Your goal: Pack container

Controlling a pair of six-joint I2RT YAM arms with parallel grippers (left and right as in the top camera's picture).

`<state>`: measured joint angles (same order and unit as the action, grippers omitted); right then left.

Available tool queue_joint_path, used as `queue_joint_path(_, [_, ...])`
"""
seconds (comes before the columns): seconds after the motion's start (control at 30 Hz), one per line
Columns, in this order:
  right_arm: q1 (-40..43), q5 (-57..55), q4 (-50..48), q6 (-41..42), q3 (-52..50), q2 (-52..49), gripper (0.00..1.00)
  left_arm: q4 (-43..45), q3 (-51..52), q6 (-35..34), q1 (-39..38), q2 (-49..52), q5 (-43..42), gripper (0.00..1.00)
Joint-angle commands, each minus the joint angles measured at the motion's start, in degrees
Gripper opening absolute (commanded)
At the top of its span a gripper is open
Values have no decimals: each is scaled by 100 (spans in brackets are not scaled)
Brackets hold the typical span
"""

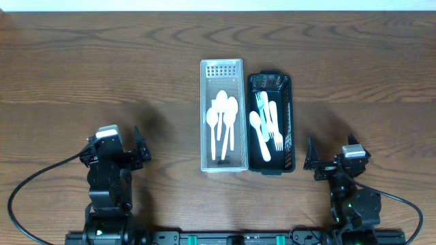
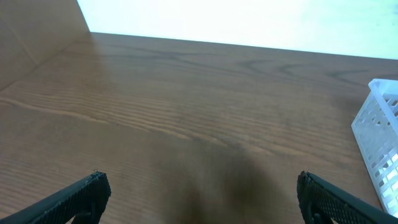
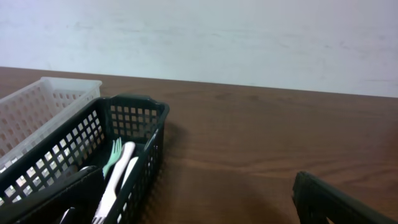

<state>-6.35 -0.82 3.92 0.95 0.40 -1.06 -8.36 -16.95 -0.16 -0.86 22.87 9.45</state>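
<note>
A clear white basket (image 1: 221, 68) at the table's centre holds several white spoons (image 1: 222, 117). A black basket (image 1: 288, 122) beside it on the right holds white and pale green forks (image 1: 270, 126). My left gripper (image 1: 138, 151) is open and empty at the front left, well left of the baskets; the left wrist view shows its fingers (image 2: 199, 196) spread over bare wood. My right gripper (image 1: 312, 163) is open and empty at the front right, just right of the black basket (image 3: 134, 134). The forks (image 3: 115, 171) show in the right wrist view.
The white basket's corner (image 2: 380, 134) shows at the right edge of the left wrist view. It also shows left of the black basket in the right wrist view (image 3: 43, 106). A pale wall lies beyond the table's far edge.
</note>
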Motion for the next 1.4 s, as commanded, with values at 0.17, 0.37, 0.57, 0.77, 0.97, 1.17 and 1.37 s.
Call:
queue_joint_path(0.17, [-59, 63, 33, 7, -9, -7, 99, -682, -39, -7, -57, -1349, 70, 98])
queue_joint_path(0.37, [-59, 63, 33, 7, -9, -7, 99, -997, 28, -9, -363, -2190, -146, 98])
queue_joint_path(0.57, [-59, 63, 33, 7, -9, -7, 99, -175, 616, 317, -616, -2275, -144, 98])
queue_joint_path(0.77, [-59, 63, 33, 7, -9, -7, 99, 1115, 1580, 155, -579, -2275, -151, 98])
queue_joint_path(0.97, [-59, 63, 33, 7, -9, -7, 99, 413, 1672, 168, -579, -2277, -831, 98])
queue_joint_path(1.17, [-59, 63, 33, 7, -9, -7, 99, 435, 1672, 170, -448, -2277, -1224, 98])
queue_joint_path(1.37, [-59, 63, 33, 7, -9, -7, 99, 501, 1672, 424, -271, -2277, -1818, 98])
